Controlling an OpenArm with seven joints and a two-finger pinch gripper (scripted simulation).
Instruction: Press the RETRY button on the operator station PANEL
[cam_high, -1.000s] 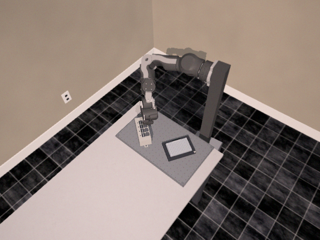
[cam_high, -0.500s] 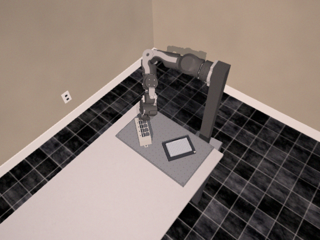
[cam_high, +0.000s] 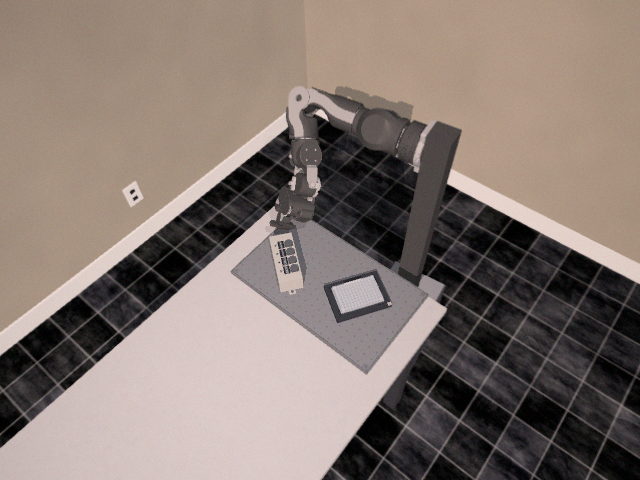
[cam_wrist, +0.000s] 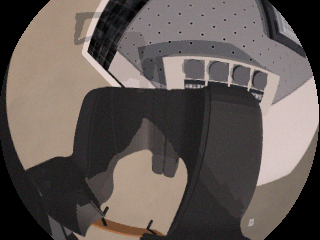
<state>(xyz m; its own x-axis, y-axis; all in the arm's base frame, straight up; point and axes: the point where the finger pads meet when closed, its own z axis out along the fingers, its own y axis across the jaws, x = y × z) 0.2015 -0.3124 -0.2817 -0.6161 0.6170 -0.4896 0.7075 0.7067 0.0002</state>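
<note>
Clenched on nothing, the gripper [cam_high: 279,223] is seen just above centre of the top view, at the upper end of the PANEL [cam_high: 287,260]. The 96-well plate C15 [cam_high: 357,294] is seated in the plate nest N1 [cam_high: 336,311], right of centre. No lit lamp can be made out.

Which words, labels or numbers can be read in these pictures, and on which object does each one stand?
None can be read.
Operator station PANEL: dark marks stand beside its four push buttons, in both views too small and blurred to read, so the buttons cannot be told apart by name.
96-well plate on its plate nest: no label shows.
Wall outlet: no text.
Shut gripper: no marking shows.
</note>
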